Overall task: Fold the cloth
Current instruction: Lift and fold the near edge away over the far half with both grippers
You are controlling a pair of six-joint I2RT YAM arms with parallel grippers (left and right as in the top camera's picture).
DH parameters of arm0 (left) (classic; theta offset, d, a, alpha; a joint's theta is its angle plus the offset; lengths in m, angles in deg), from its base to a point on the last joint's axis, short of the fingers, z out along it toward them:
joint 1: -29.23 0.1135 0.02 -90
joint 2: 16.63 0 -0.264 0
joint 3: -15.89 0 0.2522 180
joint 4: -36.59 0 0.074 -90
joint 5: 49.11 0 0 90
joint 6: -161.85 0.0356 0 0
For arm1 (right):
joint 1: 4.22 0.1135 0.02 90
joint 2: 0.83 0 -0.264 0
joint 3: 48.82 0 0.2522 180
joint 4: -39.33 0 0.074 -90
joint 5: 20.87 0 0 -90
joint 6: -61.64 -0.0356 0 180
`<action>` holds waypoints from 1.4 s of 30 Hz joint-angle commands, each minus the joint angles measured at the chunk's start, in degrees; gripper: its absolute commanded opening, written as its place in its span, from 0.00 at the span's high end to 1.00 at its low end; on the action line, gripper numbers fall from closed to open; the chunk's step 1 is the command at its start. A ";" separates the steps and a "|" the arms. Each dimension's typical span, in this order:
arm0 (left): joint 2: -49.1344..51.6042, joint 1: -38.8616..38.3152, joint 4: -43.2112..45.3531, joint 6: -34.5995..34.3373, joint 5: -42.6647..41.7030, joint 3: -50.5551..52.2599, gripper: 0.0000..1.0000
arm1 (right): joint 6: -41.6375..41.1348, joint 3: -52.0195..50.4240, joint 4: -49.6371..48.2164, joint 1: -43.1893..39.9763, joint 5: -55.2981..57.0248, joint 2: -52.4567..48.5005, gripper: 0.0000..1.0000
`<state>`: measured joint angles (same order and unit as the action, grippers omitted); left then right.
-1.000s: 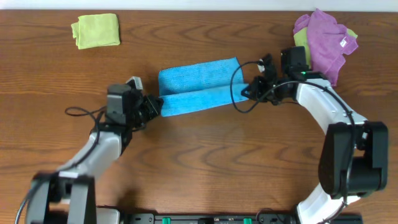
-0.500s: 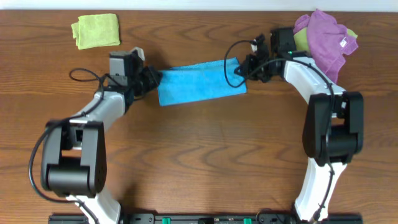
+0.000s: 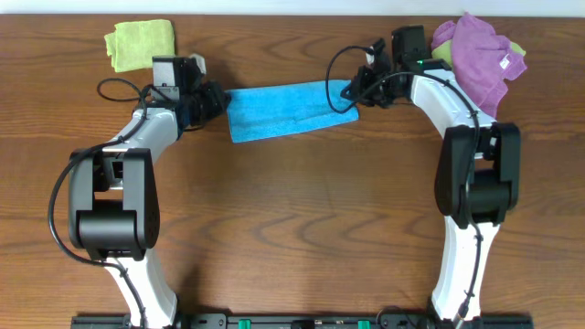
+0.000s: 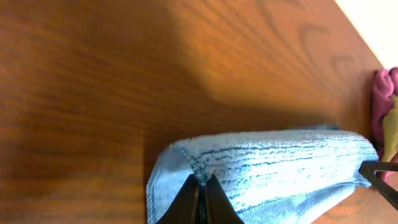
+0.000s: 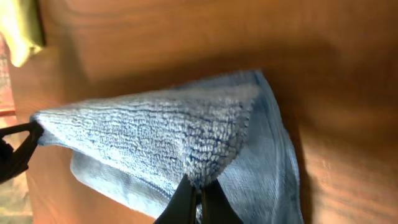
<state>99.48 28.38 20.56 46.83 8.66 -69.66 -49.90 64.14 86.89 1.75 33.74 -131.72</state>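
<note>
The sky-blue cloth (image 3: pixel 281 110) lies folded in half as a long strip near the far edge of the table, stretched between my two grippers. My left gripper (image 3: pixel 218 99) is shut on the cloth's left end. In the left wrist view the jaws (image 4: pixel 202 185) pinch the top layer of the cloth (image 4: pixel 273 162). My right gripper (image 3: pixel 351 91) is shut on the cloth's right end. In the right wrist view the jaws (image 5: pixel 199 185) pinch the upper layer of the cloth (image 5: pixel 149 134), with the lower layer beneath.
A lime-green cloth (image 3: pixel 140 44) lies folded at the far left. A crumpled purple cloth (image 3: pixel 480 53) sits at the far right over another green one, close behind my right arm. The brown wooden table (image 3: pixel 302 228) extends toward the front.
Both grippers have carried the cloth's near edge away toward the far side, laying it over the far half. The cloth now lies as one flat strip, farther back.
</note>
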 commanded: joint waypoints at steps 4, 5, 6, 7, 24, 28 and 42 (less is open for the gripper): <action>0.79 0.50 -5.14 3.23 -2.84 -1.09 0.95 | -0.04 0.90 3.34 0.35 1.11 -0.57 0.99; 0.79 0.50 -6.08 3.23 -2.82 -1.09 0.94 | -0.07 0.90 3.76 0.26 1.11 -0.57 0.98; 0.79 0.48 -6.86 3.23 -3.08 -1.07 0.94 | -0.07 0.94 4.37 0.13 1.11 -0.57 0.98; 0.79 0.48 -7.48 3.39 -3.41 -1.07 0.94 | -0.07 0.96 4.90 -0.02 1.11 -0.57 0.99; 0.79 0.46 -9.97 5.79 -3.10 -1.07 0.90 | 1.44 0.98 9.25 -2.05 3.93 -0.57 0.45; 0.76 0.85 -10.49 5.90 -1.64 -1.09 0.76 | 1.44 1.31 9.33 -2.64 3.93 -0.57 0.40; -4.39 0.72 -16.26 14.27 -1.53 -6.38 0.75 | 6.03 13.42 20.22 -3.48 10.71 -0.57 0.46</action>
<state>98.83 29.78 4.76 55.99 6.63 -72.37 -46.54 74.35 105.86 -1.33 42.02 -131.72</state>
